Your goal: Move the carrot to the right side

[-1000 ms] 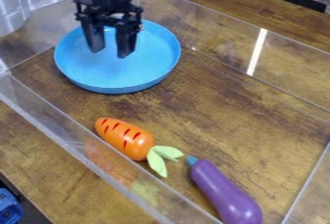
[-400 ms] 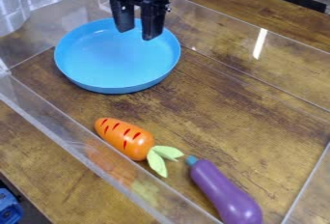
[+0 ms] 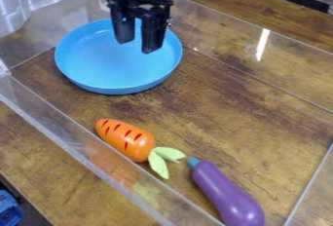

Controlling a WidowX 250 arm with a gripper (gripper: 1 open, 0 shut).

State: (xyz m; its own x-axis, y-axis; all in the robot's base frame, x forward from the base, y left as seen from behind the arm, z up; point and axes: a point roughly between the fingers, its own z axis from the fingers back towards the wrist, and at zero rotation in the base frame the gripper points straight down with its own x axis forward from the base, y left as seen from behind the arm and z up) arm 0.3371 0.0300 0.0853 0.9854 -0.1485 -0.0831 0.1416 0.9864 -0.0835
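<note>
Your gripper [image 3: 139,36] is hanging above the far right rim of the blue plate [image 3: 92,69], its fingers [image 3: 124,27] pointing down and spread a little apart, pinching nothing. The carrot [image 3: 127,138] is lying well apart from it, near the front wall of the clear tray [image 3: 53,128], flat on the wooden surface [image 3: 247,103]. Its orange body is pointing up and to the left, and its light green leaves [image 3: 166,159] are trailing toward the purple eggplant [image 3: 227,195], which is sitting just beside the leaf tips; you cannot tell whether they are touching.

The carrot is looking like a small hard toy, so you are likely dealing with something light and stiff that will not squash, but smooth enough to slip or roll out of a loose pinch. You are probably best off closing across the thick middle of the orange body, fingers set square to its long axis, rather than on the thin leaves. The front wall and the eggplant are standing close, so you are working with little room there.
</note>
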